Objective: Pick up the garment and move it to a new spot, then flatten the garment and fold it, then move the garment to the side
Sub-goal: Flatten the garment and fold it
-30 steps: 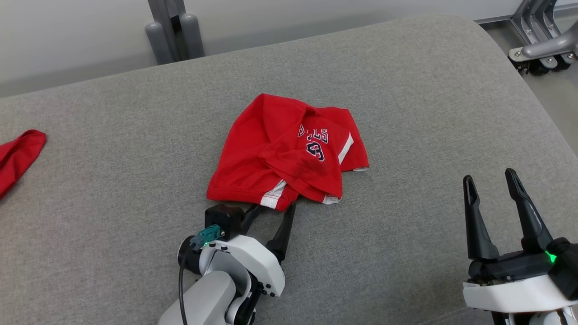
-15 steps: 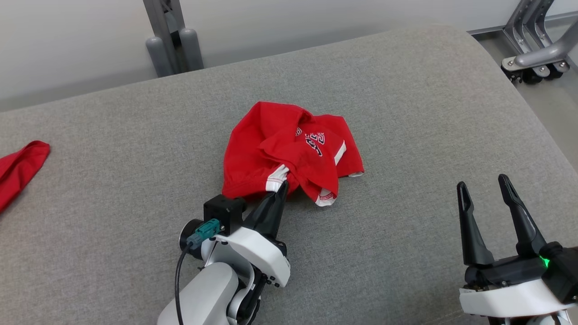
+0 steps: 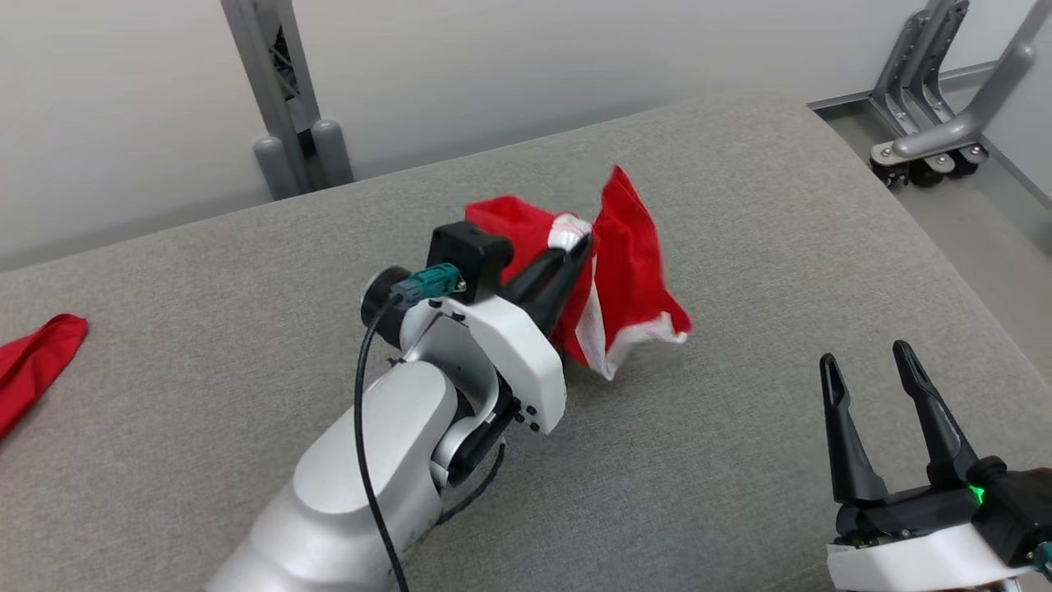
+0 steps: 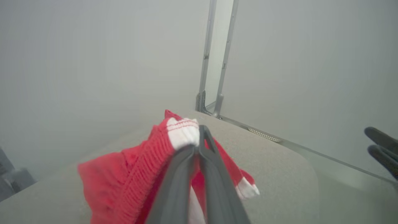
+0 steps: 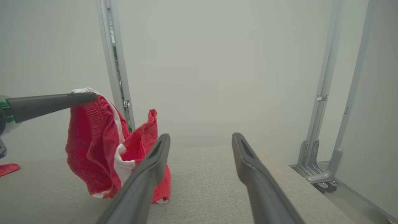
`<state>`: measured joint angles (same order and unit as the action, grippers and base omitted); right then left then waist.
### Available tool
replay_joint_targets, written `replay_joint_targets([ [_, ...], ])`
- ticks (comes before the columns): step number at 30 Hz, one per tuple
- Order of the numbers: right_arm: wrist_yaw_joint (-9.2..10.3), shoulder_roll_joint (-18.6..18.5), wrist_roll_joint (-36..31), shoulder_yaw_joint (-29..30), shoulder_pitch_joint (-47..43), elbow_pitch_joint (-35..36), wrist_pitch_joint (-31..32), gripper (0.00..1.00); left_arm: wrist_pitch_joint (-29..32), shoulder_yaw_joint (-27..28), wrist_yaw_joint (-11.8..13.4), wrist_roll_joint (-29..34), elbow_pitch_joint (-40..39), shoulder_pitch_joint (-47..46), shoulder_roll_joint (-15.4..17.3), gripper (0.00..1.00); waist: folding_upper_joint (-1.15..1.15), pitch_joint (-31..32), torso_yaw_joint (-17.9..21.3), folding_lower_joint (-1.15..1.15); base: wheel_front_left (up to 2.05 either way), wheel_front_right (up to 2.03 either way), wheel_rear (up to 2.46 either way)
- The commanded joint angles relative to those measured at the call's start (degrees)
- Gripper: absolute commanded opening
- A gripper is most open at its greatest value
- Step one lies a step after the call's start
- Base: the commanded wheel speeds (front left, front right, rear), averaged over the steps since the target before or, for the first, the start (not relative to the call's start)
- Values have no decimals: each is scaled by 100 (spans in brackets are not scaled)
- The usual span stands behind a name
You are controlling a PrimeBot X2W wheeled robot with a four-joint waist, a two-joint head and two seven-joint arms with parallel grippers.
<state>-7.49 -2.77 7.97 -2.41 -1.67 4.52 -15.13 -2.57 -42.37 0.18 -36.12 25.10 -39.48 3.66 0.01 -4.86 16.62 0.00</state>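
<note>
Two red garments: white-trimmed garment, plain red cloth. Two tools: left tool, right tool. One grey tabletop.

red garment with white trim — grey cushion, dark gripper fingers — second red cloth.

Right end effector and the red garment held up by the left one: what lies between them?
Nothing: the head view shows bare grey padded surface between the right end effector and the red garment.
</note>
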Motion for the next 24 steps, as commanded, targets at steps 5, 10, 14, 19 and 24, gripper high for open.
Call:
replay_joint_targets([
  [5, -1, -25, 66, -10, 25, 2, -8, 100, 95, -215, 5, -462, 339, -19, -63, 0, -1, 18, 292, 0, 0, 0, 0],
  [10, -1, -24, 49, 46, -50, -36, -8, 100, -154, -578, 43, -1116, -39, -430, -61, 0, -1, 59, 322, 0, 0, 0, 0],
  [14, -1, -23, 35, 44, -81, -50, -8, 100, -292, -854, 249, -1502, -135, -919, -60, 0, -1, 106, 261, 0, 0, 0, 0],
  [19, -1, -25, 50, 56, -79, -8, -8, 100, -150, -1296, 358, -1777, 169, -1078, -59, 0, -1, 64, -14, 0, 0, 0, 0],
  [24, -1, -24, 61, 137, -77, 39, -8, 100, 30, -1550, 106, -1849, 609, -709, 219, 0, -1, -36, -397, 0, 0, 0, 0],
])
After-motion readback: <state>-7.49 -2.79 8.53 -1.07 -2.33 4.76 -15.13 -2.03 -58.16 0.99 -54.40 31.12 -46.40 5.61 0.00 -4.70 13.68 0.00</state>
